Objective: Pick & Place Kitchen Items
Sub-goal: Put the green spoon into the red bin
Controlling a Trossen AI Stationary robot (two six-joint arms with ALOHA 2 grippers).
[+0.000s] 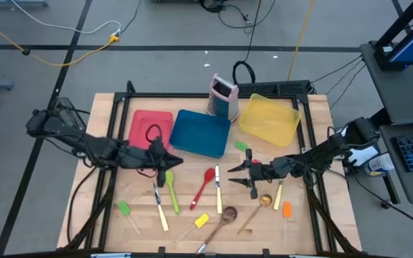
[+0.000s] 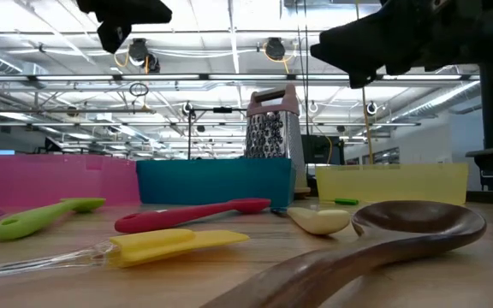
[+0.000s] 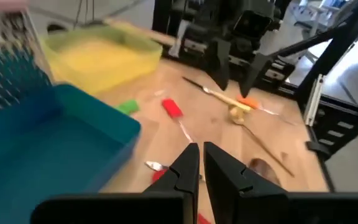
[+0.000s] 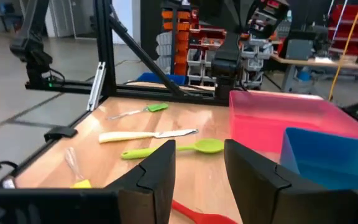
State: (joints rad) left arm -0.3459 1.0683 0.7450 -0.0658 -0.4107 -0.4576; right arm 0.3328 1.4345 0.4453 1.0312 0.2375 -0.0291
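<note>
Over the table's middle: we saw both arms reaching inward above the scattered utensils.
Left gripper (image 1: 169, 159): we found its fingers (image 3: 185, 167) pressed together with nothing between them, hovering just near of the red tray (image 1: 151, 129) and blue tray (image 1: 201, 132).
Right gripper (image 1: 244, 174): we saw its jaws parted and empty, hanging above the table right of centre, near of the yellow tray (image 1: 269, 119).
Green spoon (image 1: 171, 188): we noted it lying on the wood just near of the left gripper.
Red spoon (image 1: 204, 185): it lay between the two grippers, beside a pale-handled knife (image 1: 218, 188).
Wooden spoon (image 1: 221, 218): it lay at the near edge, with a yellow spatula (image 1: 198, 223) just to its left.
Orange spatula (image 1: 286, 213): it lay at the near right.
Green spatula (image 1: 126, 213): it lay at the near left.
Grater (image 1: 223, 97): we saw it upright at the far side, between the blue and yellow trays.
</note>
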